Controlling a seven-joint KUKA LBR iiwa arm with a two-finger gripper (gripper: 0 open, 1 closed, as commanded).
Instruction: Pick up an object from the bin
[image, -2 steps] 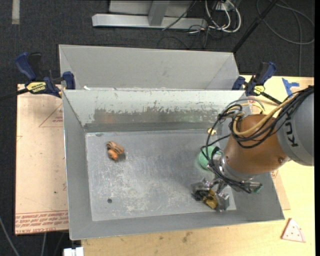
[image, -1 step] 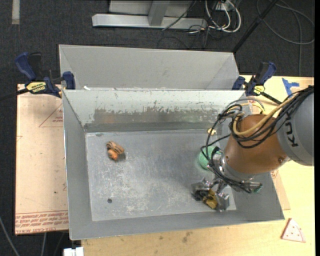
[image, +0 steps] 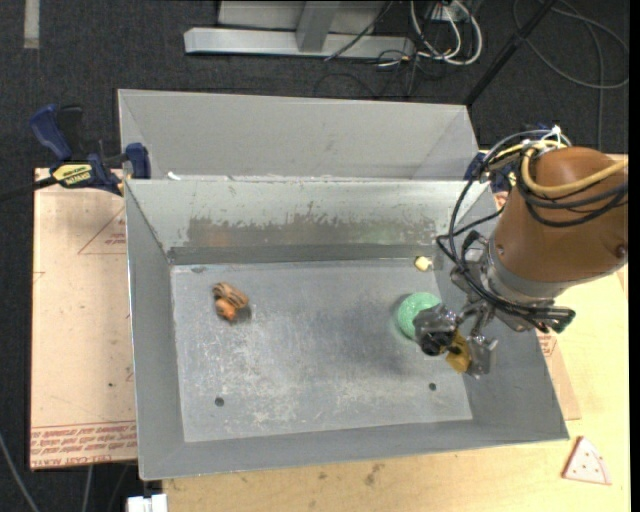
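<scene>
Where the arm reaches in from the right of the frame, its end effector (image: 452, 345) sits low over the floor of the grey bin (image: 300, 400), right of centre. It is against the lower right edge of a rounded pale green lump (image: 412, 312). Whether the end effector is apart or together cannot be told, nor whether it touches the lump. The lump looks roundish, with no clear long axis or pointing end. A small orange-brown piece (image: 230, 302) lies well apart at centre left, its long axis running from upper left to lower right. A tiny pale scrap (image: 424, 264) rests near the back wall, above the lump.
</scene>
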